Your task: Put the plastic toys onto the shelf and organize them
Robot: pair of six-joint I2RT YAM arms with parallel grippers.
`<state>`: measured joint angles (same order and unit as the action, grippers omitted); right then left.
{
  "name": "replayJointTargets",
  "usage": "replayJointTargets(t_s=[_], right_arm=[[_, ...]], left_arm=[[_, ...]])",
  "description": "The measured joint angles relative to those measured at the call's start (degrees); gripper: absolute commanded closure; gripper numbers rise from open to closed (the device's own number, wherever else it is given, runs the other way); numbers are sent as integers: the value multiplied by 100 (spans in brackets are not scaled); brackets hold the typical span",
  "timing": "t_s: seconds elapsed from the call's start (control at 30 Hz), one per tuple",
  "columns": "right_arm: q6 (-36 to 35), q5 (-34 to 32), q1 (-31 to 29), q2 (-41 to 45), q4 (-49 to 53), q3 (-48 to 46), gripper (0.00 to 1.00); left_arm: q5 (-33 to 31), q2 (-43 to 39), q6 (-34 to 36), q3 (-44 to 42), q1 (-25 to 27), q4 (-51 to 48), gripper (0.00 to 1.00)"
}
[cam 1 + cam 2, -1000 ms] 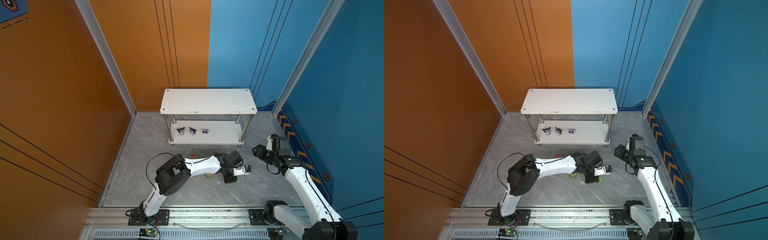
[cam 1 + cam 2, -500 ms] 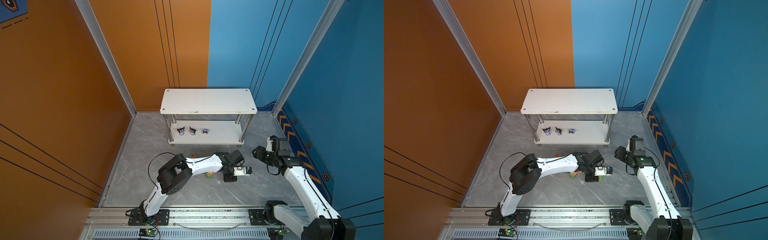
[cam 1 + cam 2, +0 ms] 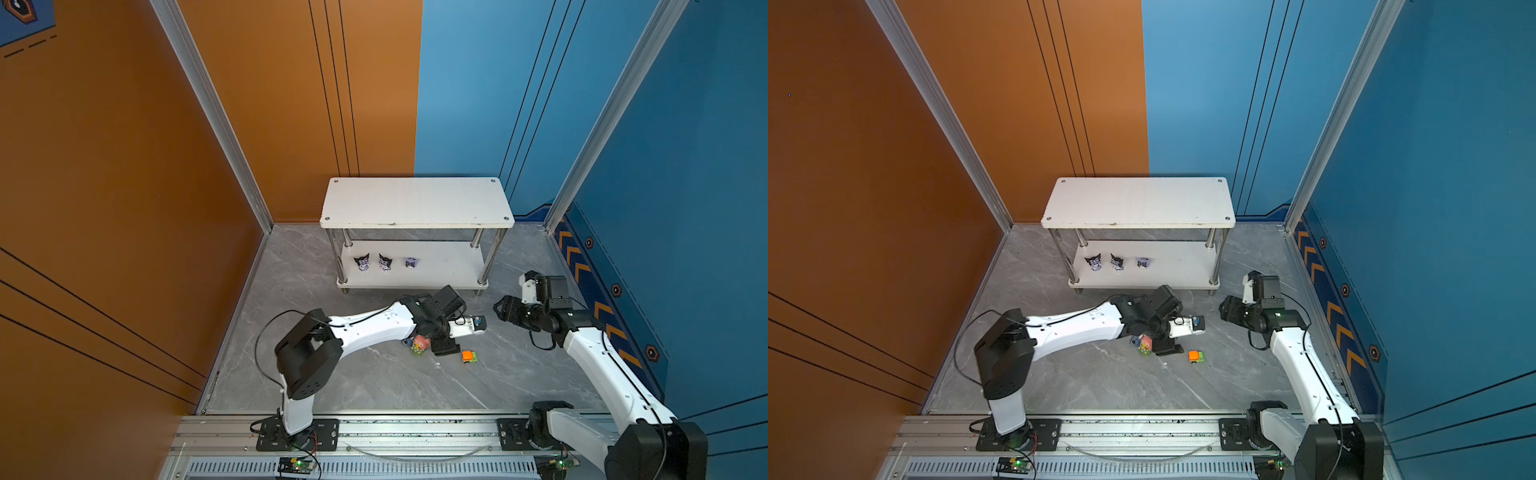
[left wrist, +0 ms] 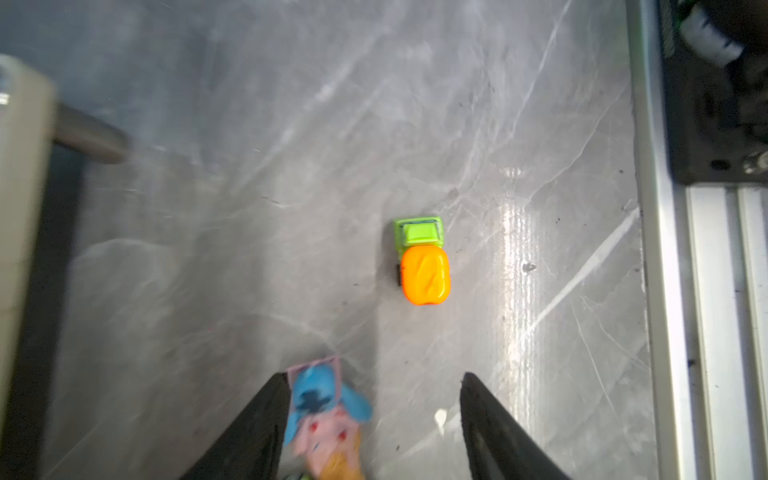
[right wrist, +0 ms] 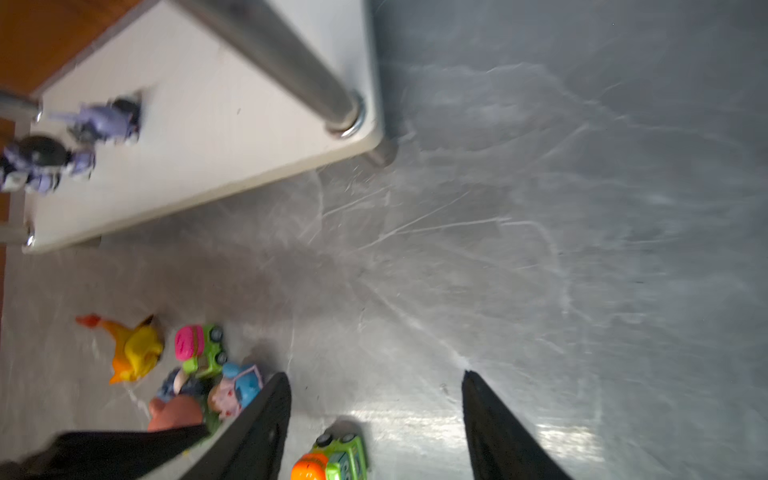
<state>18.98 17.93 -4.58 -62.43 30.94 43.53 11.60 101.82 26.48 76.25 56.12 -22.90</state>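
The shelf [image 3: 415, 203] stands at the back, and its lower board [image 5: 208, 145] carries three black-purple heads [image 3: 385, 262]. In the left wrist view my left gripper [image 4: 374, 386] is open, pointing down at the floor. The blue toy lies on the floor below one finger. An orange-topped green block [image 4: 422, 262] lies just beyond the fingertips. My right gripper [image 5: 376, 386] is open and empty, hovering right of the toys. The orange spiky creature [image 5: 133, 349], the pink-topped green block [image 5: 199, 349] and the pink bear [image 3: 420, 343] lie clustered on the floor.
The left arm [image 3: 365, 328] stretches across the grey marble floor [image 3: 374, 386] in front of the shelf. A chrome post [image 5: 282, 58] stands near the right gripper. An aluminium rail [image 3: 395, 428] runs along the front edge. Orange and blue walls close in the sides.
The left gripper has gone from shut to open, letting the orange-topped green block go on the floor, and its wrist has shifted slightly. The right arm has hardly moved.
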Motion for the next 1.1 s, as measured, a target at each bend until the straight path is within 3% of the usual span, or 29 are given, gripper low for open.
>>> replayJointTargets(t_s=[0.23,0.4,0.63,0.87,1.1], right_arm=[[-713,-114,-1814,-612,398,518,28],[-1255,-713,-2527,-1248,920,1069,27],[-1908,-1757,-3082,-1967,1961,1759,27],[-2817,-2074,-3222,-2253,2402,1816,25],[-4109,-1541,-3303,-1845,2581,1661,20]], left_arm=[[-72,-2164,-796,-1526,-638,1360,32],[-321,-3327,-1587,-2966,-780,2319,28],[-811,-4658,-2378,-4251,-940,2664,1],[-962,-5615,-2763,-4913,-1329,2852,0],[-876,-5681,-2898,-5149,-1488,3067,0]])
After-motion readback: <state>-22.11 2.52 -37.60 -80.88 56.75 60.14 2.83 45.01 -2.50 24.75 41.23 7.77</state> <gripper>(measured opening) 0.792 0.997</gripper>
